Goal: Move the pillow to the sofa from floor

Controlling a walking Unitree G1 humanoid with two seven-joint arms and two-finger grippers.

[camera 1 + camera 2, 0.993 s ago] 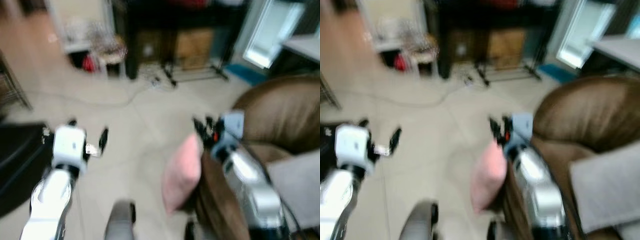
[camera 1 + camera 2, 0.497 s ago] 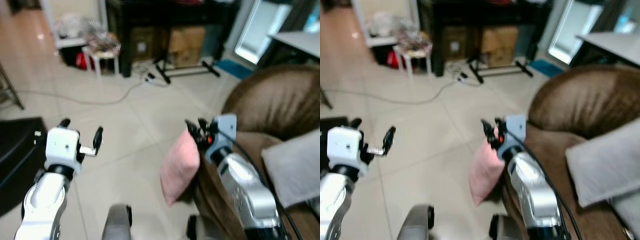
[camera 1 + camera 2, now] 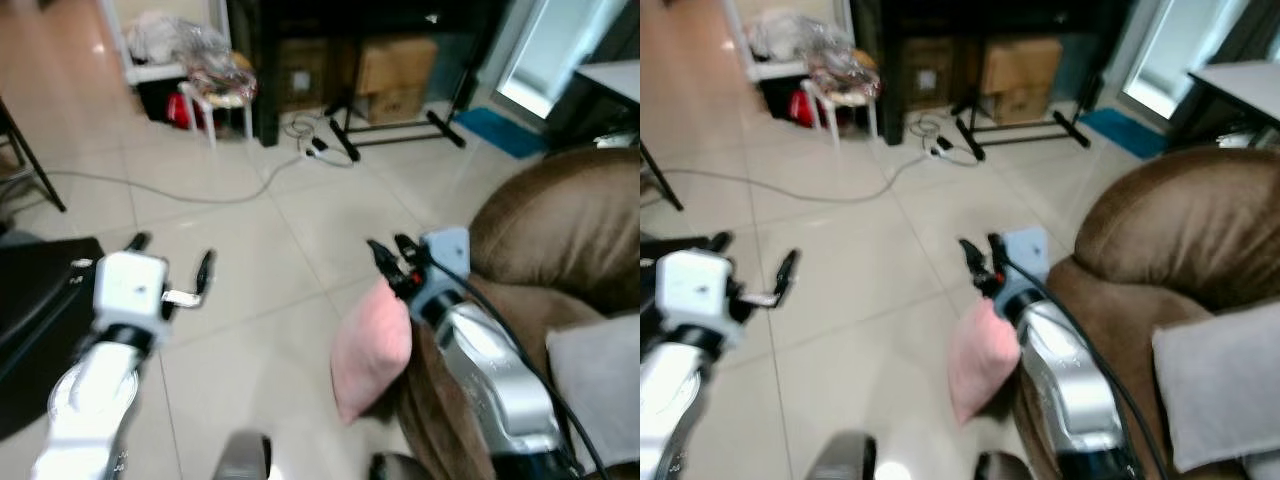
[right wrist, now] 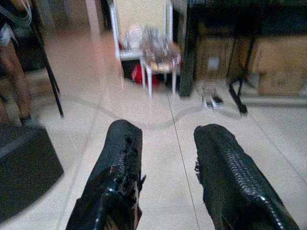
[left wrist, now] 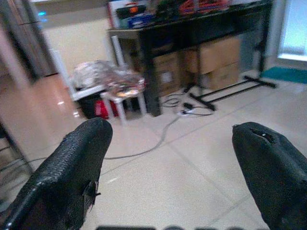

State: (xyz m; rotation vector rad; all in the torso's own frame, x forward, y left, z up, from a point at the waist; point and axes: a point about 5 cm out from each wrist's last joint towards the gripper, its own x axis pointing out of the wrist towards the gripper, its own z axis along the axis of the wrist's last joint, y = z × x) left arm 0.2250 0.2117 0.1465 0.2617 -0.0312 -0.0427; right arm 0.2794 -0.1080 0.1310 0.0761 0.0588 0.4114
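Observation:
A pink pillow (image 3: 372, 348) stands on the tiled floor, leaning against the side of the brown sofa (image 3: 560, 230). My right gripper (image 3: 386, 248) hovers well above the pillow, not touching it. In the right wrist view its fingers (image 4: 120, 163) stand apart with only floor between them. My left gripper (image 3: 172, 255) is held out over bare floor well to the left of the pillow, wide open and holding nothing (image 5: 172, 132).
A grey cushion (image 3: 1220, 390) lies on the sofa seat. A black bulky object (image 3: 40, 310) sits on the floor at the left. Farther off are a white stool (image 3: 215, 100), a cable (image 3: 200, 195) across the tiles, and cardboard boxes (image 3: 395, 65) under a dark table.
The camera has shifted and sharpened. Both arms keep much the same pose, and the pillow still leans against the sofa.

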